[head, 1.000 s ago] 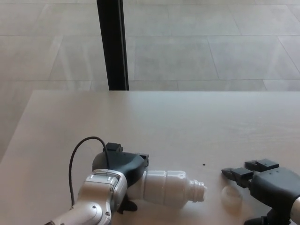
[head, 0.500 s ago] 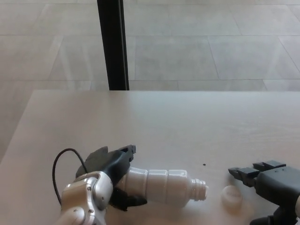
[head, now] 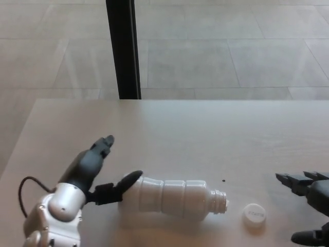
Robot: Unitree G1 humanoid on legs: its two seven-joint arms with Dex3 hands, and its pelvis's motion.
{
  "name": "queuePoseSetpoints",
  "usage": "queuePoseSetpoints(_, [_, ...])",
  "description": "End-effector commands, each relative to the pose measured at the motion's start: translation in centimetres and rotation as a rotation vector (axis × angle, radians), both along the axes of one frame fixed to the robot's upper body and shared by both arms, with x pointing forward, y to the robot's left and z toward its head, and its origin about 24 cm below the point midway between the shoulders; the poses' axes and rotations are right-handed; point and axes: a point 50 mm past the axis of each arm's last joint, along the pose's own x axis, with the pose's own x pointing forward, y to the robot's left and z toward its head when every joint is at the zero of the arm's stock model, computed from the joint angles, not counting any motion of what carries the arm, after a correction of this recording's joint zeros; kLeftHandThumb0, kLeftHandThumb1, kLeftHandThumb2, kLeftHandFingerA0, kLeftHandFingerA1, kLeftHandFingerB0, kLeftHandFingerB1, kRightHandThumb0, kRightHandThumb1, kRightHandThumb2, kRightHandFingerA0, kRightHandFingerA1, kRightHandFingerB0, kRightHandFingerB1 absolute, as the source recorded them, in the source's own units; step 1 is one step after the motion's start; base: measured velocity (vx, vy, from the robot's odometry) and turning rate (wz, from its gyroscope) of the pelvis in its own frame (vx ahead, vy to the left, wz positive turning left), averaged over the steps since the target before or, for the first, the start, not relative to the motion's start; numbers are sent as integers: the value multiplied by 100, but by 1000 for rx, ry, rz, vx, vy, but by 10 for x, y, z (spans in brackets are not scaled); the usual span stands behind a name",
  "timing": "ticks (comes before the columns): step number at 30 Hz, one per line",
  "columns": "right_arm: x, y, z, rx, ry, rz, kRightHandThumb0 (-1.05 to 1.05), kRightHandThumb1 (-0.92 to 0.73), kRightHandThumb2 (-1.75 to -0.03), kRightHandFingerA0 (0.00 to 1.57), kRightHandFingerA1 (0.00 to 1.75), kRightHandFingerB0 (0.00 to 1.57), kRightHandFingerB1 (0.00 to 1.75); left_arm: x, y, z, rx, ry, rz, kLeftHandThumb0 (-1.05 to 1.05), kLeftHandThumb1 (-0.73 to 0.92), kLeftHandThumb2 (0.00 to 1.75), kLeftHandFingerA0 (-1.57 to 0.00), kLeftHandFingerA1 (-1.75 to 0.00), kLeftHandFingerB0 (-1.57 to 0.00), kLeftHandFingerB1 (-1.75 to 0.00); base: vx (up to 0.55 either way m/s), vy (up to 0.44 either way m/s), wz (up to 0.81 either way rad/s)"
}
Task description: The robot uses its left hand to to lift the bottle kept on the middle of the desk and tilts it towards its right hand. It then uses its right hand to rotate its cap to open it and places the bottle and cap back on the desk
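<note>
A white ribbed bottle (head: 172, 197) lies on its side on the desk (head: 205, 134), its uncapped neck (head: 220, 200) pointing right. Its white cap (head: 254, 214) rests flat on the desk just right of the neck. My left hand (head: 97, 170) is open at the bottle's base end; one finger points up and back, and the thumb tip is at or near the bottle's base. My right hand (head: 308, 206) is open at the right edge of the picture, right of the cap and apart from it.
A black vertical post (head: 123, 49) stands behind the desk's far edge, left of centre. Pale tiled floor lies beyond. A black cable (head: 31, 182) loops by my left wrist. A tiny dark speck (head: 223, 180) marks the desk above the bottle's neck.
My left hand has let go of the bottle and drawn back to the left, fingers spreading. The bottle now lies flat. My right hand has pulled away rightward, leaving the cap on the desk.
</note>
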Motion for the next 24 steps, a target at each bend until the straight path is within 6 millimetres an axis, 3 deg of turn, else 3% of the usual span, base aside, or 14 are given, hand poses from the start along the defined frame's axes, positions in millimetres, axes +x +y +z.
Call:
queuePoseSetpoints(1, [-38, -94, 53, 279, -40, -313, -105, -72, -64, 0, 0, 0, 0, -60, 100, 20, -458, -100, 116, -96, 70, 62, 0, 0, 0, 0, 0, 0, 0])
queuePoseSetpoints(3, [-44, -106, 61, 311, -64, -351, -105, -58, -92, 0, 0, 0, 0, -73, 114, 19, -509, -112, 145, -97, 64, 76, 0, 0, 0, 0, 0, 0, 0])
queuePoseSetpoints(6, [-77, -155, 83, 462, -203, -546, -105, -79, -66, 0, 0, 0, 18, -116, 167, 17, -788, -267, 440, -104, 63, 85, 0, -13, 0, 0, 0, 0, 0])
queuePoseSetpoints(9, [-114, -197, 90, 633, -363, -736, -104, -76, -76, 0, 0, 0, 30, -163, 214, 8, -1000, -489, 652, -94, 74, 66, 0, 0, 0, -6, 0, 0, 0])
queuePoseSetpoints(11, [-134, -218, 90, 686, -430, -852, -105, -82, -65, 0, 0, 0, 39, -191, 240, 0, -1066, -581, 794, -105, 72, 111, 0, -35, 0, -21, 0, 0, 0])
queuePoseSetpoints(13, [-152, -235, 88, 743, -490, -951, -104, -73, -78, 0, 0, 0, 36, -218, 258, -6, -1033, -606, 906, -105, 73, 113, 0, -36, 0, -23, 0, 0, 0])
queuePoseSetpoints(14, [-179, -251, 84, 785, -577, -1075, -105, -65, -108, 0, 42, 0, 38, -255, 279, -17, -1026, -680, 1063, -105, 76, 115, 0, -39, 0, -25, 0, 0, 0])
queuePoseSetpoints(15, [-186, -255, 82, 790, -605, -1114, -105, -63, -108, 0, 43, 1, 40, -265, 286, -20, -1030, -711, 1110, -94, 82, 82, 0, 0, 0, 0, 0, 0, 0])
queuePoseSetpoints(17, [-202, -263, 76, 816, -677, -1193, -105, -63, -108, 0, 42, 1, 39, -287, 299, -27, -1039, -779, 1219, -97, 78, 84, 0, 0, 0, 0, 0, 0, 0])
queuePoseSetpoints(18, [-214, -268, 69, 846, -719, -1259, -105, -80, -65, 0, 0, 0, 44, -304, 308, -33, -1063, -839, 1311, -92, 80, 82, 0, 0, 0, 0, 0, 0, 0])
queuePoseSetpoints(19, [-225, -271, 64, 893, -786, -1314, -105, -65, -106, 0, 40, 1, 38, -320, 313, -39, -1082, -897, 1415, -105, 78, 111, 0, -32, 0, -19, 0, 0, 0])
queuePoseSetpoints(20, [-244, -274, 51, 982, -946, -1413, -101, -64, -75, 0, 16, 0, 38, -348, 313, -50, -1043, -941, 1619, -105, 85, 111, 0, -25, 0, -12, 0, 0, 0])
queuePoseSetpoints(22, [-258, -275, 33, 1148, -1123, -1482, -94, -66, -102, 0, 41, 0, 22, -368, 306, -63, -1010, -930, 1809, -105, 81, 109, 0, -23, 0, -29, 0, 0, 0])
queuePoseSetpoints(24, [-267, -275, 10, 1352, -1291, -1573, -93, -66, -99, 0, 40, 0, 25, -382, 297, -79, -1055, -946, 1922, -83, 84, 89, 0, 0, 0, 0, 0, 0, 0])
